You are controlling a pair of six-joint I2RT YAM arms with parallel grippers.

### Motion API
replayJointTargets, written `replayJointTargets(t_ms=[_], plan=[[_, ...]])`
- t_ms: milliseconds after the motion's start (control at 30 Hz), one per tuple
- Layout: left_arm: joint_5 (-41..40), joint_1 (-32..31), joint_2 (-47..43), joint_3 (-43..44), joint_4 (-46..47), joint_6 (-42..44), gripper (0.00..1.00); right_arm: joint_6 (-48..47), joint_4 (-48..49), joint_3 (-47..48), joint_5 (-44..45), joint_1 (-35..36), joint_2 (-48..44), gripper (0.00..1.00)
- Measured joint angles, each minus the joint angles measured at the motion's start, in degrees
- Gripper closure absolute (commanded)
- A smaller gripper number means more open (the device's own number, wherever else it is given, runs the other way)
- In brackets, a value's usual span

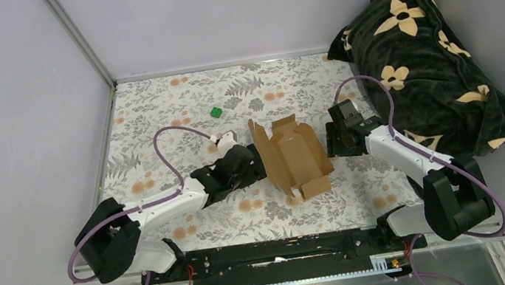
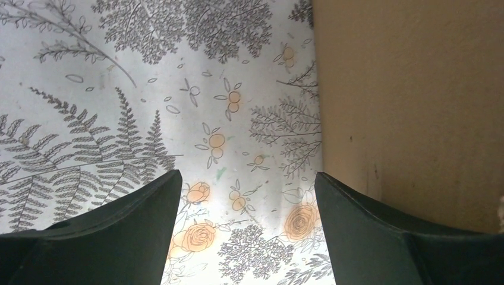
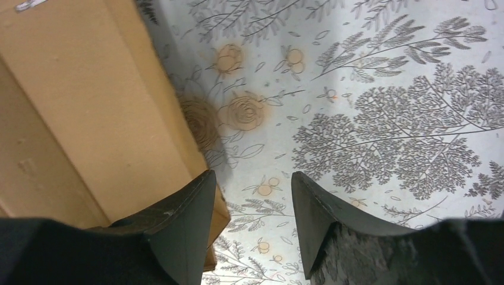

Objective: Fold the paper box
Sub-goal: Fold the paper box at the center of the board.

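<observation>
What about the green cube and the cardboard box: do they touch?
Apart. The top view shows bare tablecloth between the green cube and the cardboard box.

We see the paper box (image 1: 295, 157) in plain, unprinted brown. The table cover (image 1: 157, 118) is white, printed with grey ferns and leaves and small orange flowers — the tiny cube (image 1: 215, 112) on it is bright green. The blanket (image 1: 424, 59) is near-black with large cream flowers. The arms (image 1: 165, 207) are white and black, their cables (image 1: 156, 147) purple — the walls (image 1: 6, 110) pale grey.
</observation>
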Motion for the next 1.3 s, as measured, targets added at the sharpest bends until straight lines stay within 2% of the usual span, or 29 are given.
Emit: replayJointTargets(t_ms=[433,867,1300], plan=[[0.0,2.4,6.5,7.2,0.1,2.9,0.11,0.1,3.2,0.0,-0.6,-3.0,10.2,0.47],[3.4,3.8,16.9,8.0,6.6,3.7,0.11,-0.8,7.2,-0.8,-9.7,-2.3,7.4,0.49],[4.1,5.7,20.7,12.0,7.7,6.1,0.10,3.0,8.7,-1.2,-9.6,10.6,7.3,0.50]])
